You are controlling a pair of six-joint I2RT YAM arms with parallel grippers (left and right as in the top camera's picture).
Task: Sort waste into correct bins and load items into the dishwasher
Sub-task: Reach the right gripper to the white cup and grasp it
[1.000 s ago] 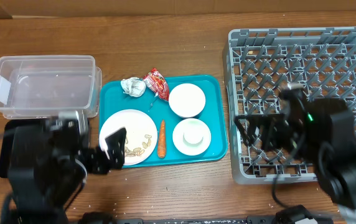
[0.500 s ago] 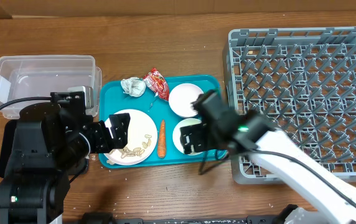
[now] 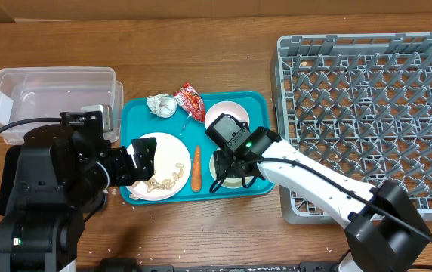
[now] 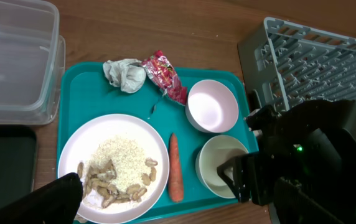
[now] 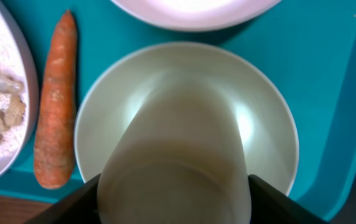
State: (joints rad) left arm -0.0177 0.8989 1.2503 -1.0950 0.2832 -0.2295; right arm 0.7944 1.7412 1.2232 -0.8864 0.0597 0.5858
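Observation:
A teal tray [image 3: 257, 102] holds a white plate [image 3: 163, 151] with peanuts and rice, a carrot [image 3: 195, 168], two white bowls, crumpled paper [image 3: 160, 104] and a red wrapper [image 3: 189, 102]. The upper bowl [image 3: 226, 117] is empty. The lower bowl [image 5: 265, 124] holds an upturned white cup [image 5: 178, 143]. My right gripper [image 3: 227, 168] is low over that bowl and open, one finger on each side of the cup, close to its walls. My left gripper [image 3: 139, 162] is open and empty over the plate's left edge. Both of its fingers show in the left wrist view [image 4: 60, 199].
A grey dish rack [image 3: 367, 113] stands to the right of the tray. A clear plastic container [image 3: 50, 102] stands at the back left, with a black bin [image 3: 4, 189] in front of it under my left arm.
My right arm has swung left from the rack to the tray and come down around the cup in the lower bowl. My left arm edged onto the plate, then held still.

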